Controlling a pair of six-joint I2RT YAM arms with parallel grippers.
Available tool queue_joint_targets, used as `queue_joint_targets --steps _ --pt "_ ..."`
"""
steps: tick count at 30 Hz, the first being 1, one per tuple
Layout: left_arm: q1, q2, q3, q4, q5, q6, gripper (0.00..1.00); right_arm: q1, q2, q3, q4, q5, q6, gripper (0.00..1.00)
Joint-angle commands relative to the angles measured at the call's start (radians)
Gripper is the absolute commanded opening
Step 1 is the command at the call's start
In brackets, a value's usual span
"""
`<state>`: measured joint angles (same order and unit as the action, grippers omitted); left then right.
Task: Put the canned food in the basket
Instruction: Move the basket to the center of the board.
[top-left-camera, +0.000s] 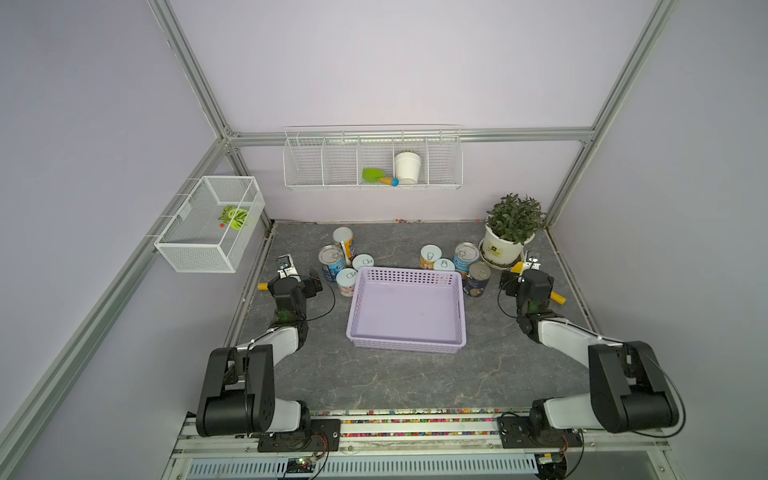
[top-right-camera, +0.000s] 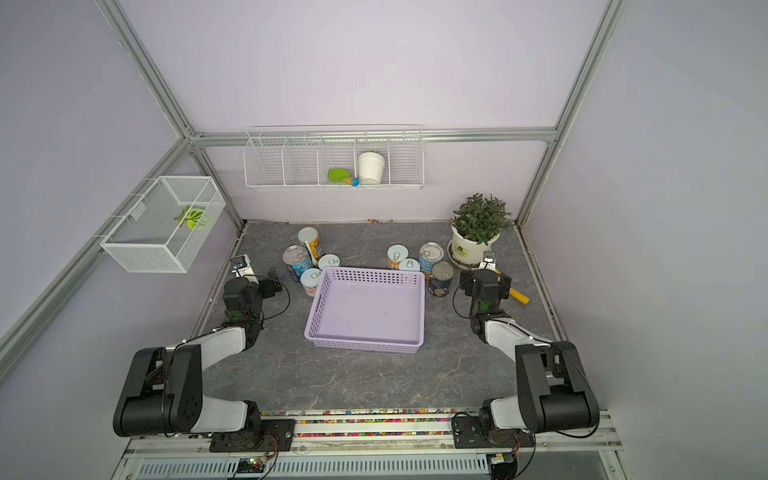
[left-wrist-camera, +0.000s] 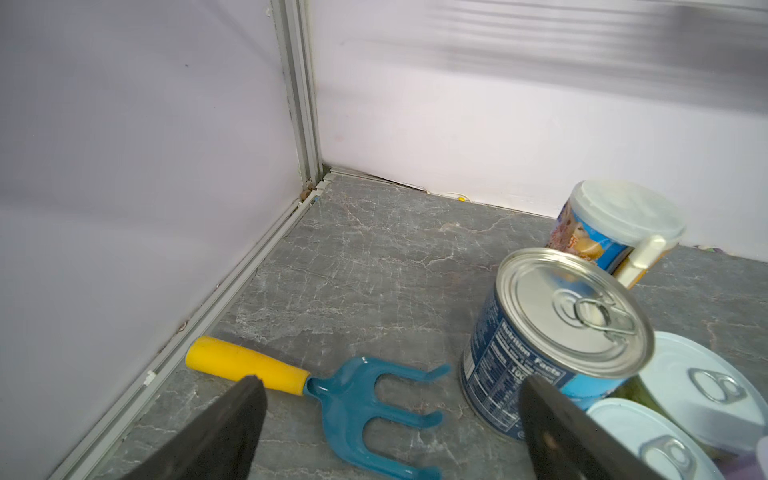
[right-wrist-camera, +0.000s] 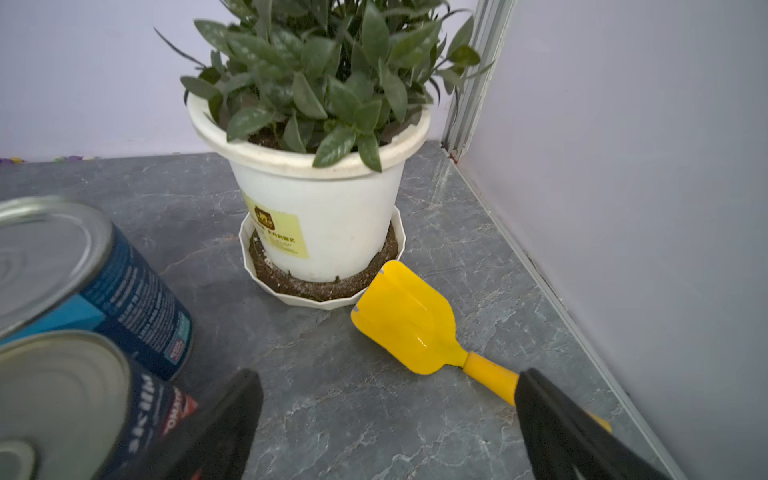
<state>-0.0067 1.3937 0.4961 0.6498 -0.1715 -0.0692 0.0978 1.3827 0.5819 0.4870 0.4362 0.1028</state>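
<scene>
The fingers (left-wrist-camera: 224, 428) of the left gripper (left-wrist-camera: 392, 380) stand wide apart and hold nothing. Between them lies only a blue toy fork (left-wrist-camera: 374, 399) on the table (left-wrist-camera: 374, 257), with a silver-topped blue-labelled can (left-wrist-camera: 557, 328) just off to one side. The right gripper (right-wrist-camera: 388, 374) is likewise spread and empty, above the handle of a yellow trowel (right-wrist-camera: 405, 320) beside the potted plant (right-wrist-camera: 328, 232), a dark-labelled can (right-wrist-camera: 83, 399) at its flank. In both top views all eight cans stand on the table, a left group (top-left-camera: 331, 262) and a right group (top-left-camera: 465, 255), each by a far corner of the lavender basket (top-left-camera: 407, 316), which is empty. This looks like the first reach. Each arm would do well to turn inward to its nearest tall can and keep the jaws fully spread, since the can looks nearly as broad as the gap. It should then centre, close on the wall and lift straight up, sparing the short tins close beside and the tools.
</scene>
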Motion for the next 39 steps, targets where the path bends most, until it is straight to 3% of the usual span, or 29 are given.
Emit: queue_joint_targets --steps 1,3,5,7,10,13,15,19,23,27,30,39 --pt "-0.004 -0.073 -0.001 -0.116 -0.068 -0.033 0.99 0.013 -0.076 0.035 -0.2 0.091 0.123 0.99" --pt "-0.004 -0.137 0.036 -0.252 -0.156 -0.105 0.99 0.013 -0.146 0.083 -0.354 0.024 0.215 0.99" --pt "-0.006 -0.207 0.07 -0.378 -0.193 -0.23 0.99 0.014 -0.203 0.123 -0.446 -0.152 0.243 0.99" --pt "-0.006 -0.285 0.118 -0.524 -0.122 -0.383 0.99 0.028 -0.264 0.159 -0.526 -0.234 0.262 0.99" --pt "-0.005 -0.379 0.167 -0.622 0.046 -0.484 0.99 0.032 -0.329 0.218 -0.633 -0.345 0.365 0.99" --pt "-0.006 -0.44 0.26 -0.82 0.028 -0.741 0.99 0.064 -0.318 0.343 -0.777 -0.492 0.414 0.99" --pt "-0.006 -0.443 0.348 -0.987 0.002 -0.877 0.99 0.124 -0.294 0.424 -0.881 -0.473 0.45 0.99" --pt "-0.011 -0.43 0.456 -1.19 0.068 -0.885 0.99 0.286 -0.237 0.543 -1.077 -0.358 0.483 0.99" --pt "-0.024 -0.484 0.363 -1.086 0.225 -0.743 0.99 0.411 -0.238 0.483 -1.07 -0.35 0.404 0.98" --pt "-0.025 -0.539 0.347 -1.073 0.32 -0.725 0.98 0.428 -0.215 0.361 -1.012 -0.388 0.43 0.97" --pt "-0.032 -0.535 0.316 -1.049 0.384 -0.722 0.96 0.442 -0.134 0.363 -1.026 -0.425 0.434 0.92" --pt "-0.036 -0.367 0.295 -0.997 0.466 -0.731 0.9 0.457 0.017 0.415 -1.045 -0.448 0.426 0.86"
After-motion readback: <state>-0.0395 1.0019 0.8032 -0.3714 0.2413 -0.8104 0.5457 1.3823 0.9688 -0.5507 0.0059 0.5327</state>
